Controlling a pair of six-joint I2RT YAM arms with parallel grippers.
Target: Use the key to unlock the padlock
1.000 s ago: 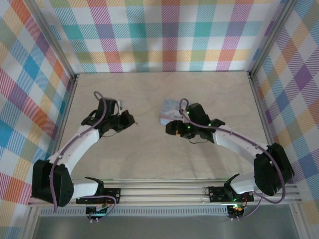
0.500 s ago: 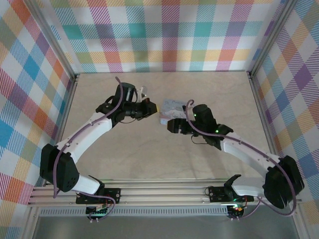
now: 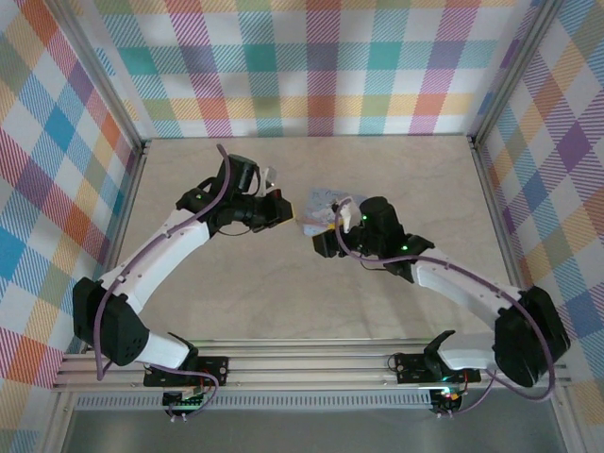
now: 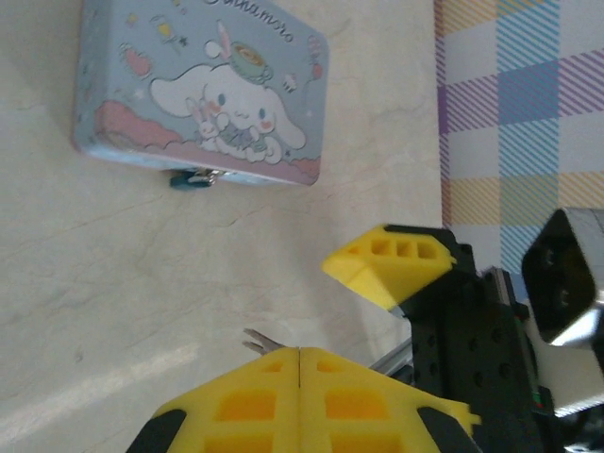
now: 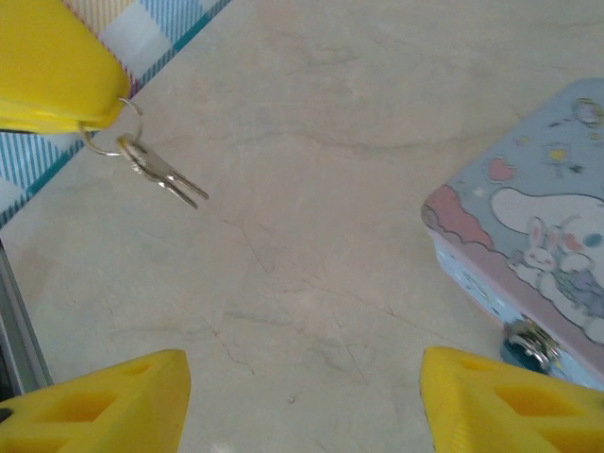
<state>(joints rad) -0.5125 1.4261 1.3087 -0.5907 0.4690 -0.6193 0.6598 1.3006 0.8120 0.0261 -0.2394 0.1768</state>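
Left gripper (image 4: 299, 359) is clenched, yellow pads pressed flat together. The right wrist view shows what it's got: a thin metal key ring (image 5: 106, 132) pinched at its tip, with the small silver key (image 5: 162, 176) hanging off it, blade slanting down toward the pale marbled table (image 5: 311, 236).

Right gripper (image 5: 302, 377) is released, jaws spread wide with nothing between them, hovering well above the tabletop.

And there's the target. The tiny teal-blue padlock (image 5: 522, 347) hangs at the clasp on the long side of the pale blue cartoon-printed rectangular tin (image 5: 538, 236). It sits down by the tabletop, just beyond one of the right gripper's open fingers. From above, both grippers sit close to the tin, the left one beside it and the right one on its near side.

My read is that this is the approach. The key is in hand, the padlock is untouched and nothing is inserted yet. Next, the open gripper needs to take hold of the key from the left gripper. Then the right has to line the blade up squarely. With the key dangling off a ring rather than gripped by its bow, I'd expect it to swing.
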